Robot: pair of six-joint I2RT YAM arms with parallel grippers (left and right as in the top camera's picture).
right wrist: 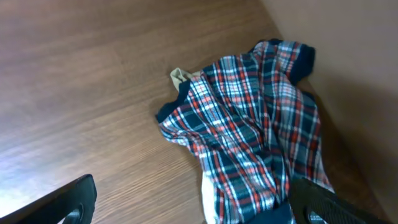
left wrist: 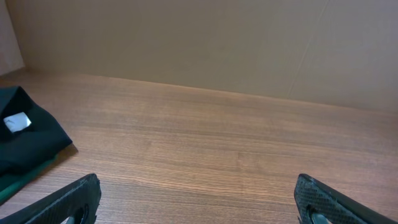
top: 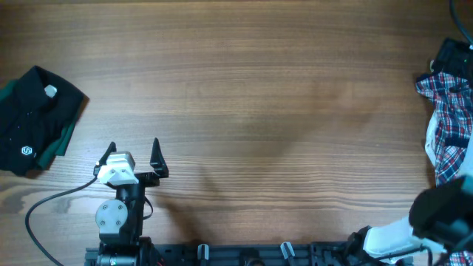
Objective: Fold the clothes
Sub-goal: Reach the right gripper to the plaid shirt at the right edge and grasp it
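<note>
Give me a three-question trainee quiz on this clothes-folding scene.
1. True or false: the left gripper holds the black garment.
2. The plaid shirt lies: A) folded flat; B) crumpled at the right edge of the table; C) on top of the black garment.
3. Fill in: the jaws of the right gripper stand ____.
Key: 1 false; 2 B; 3 open.

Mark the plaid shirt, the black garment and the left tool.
plaid shirt (right wrist: 249, 118): right wrist view, middle of the crumpled fabric.
black garment (top: 33, 122): overhead view, middle of its top layer.
left tool (top: 134, 142): overhead view, midway between its fingertips.
</note>
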